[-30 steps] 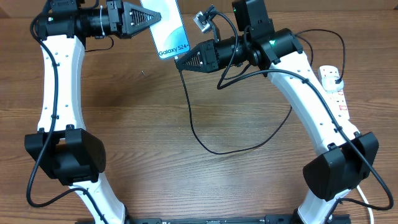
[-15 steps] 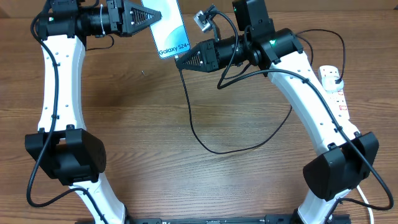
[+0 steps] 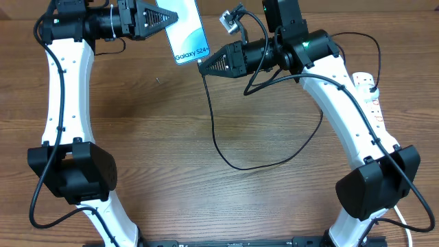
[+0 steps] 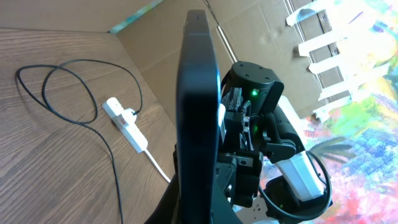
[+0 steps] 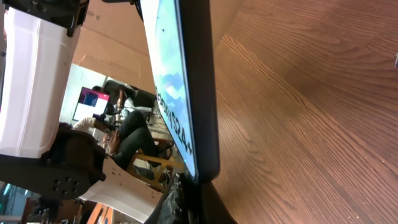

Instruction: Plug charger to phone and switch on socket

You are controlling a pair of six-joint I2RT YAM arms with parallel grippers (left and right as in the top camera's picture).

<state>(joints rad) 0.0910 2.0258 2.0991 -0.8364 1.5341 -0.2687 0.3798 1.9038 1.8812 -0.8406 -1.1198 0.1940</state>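
The phone (image 3: 186, 31) is held above the table at the back, its screen up, with my left gripper (image 3: 167, 18) shut on its upper end. My right gripper (image 3: 201, 67) is shut on the connector end of the charger (image 3: 214, 130), right at the phone's bottom edge. The connector tip itself is hidden. From there the black cable loops across the table to the socket (image 3: 368, 89) at the right edge. In the left wrist view the phone (image 4: 198, 106) shows edge-on, with the socket (image 4: 127, 120) behind. In the right wrist view the phone (image 5: 198, 87) ends just above my fingers (image 5: 186, 200).
The right arm (image 3: 343, 110) crosses over part of the socket. A thick white cord (image 3: 406, 223) runs off at the front right. Brown cardboard walls (image 4: 168, 56) stand behind the table. Bare wooden tabletop (image 3: 158, 137) lies between the two arms.
My right gripper has shifted slightly to the right with the charger end, staying at the phone's bottom edge. The left arm and the phone have not moved.
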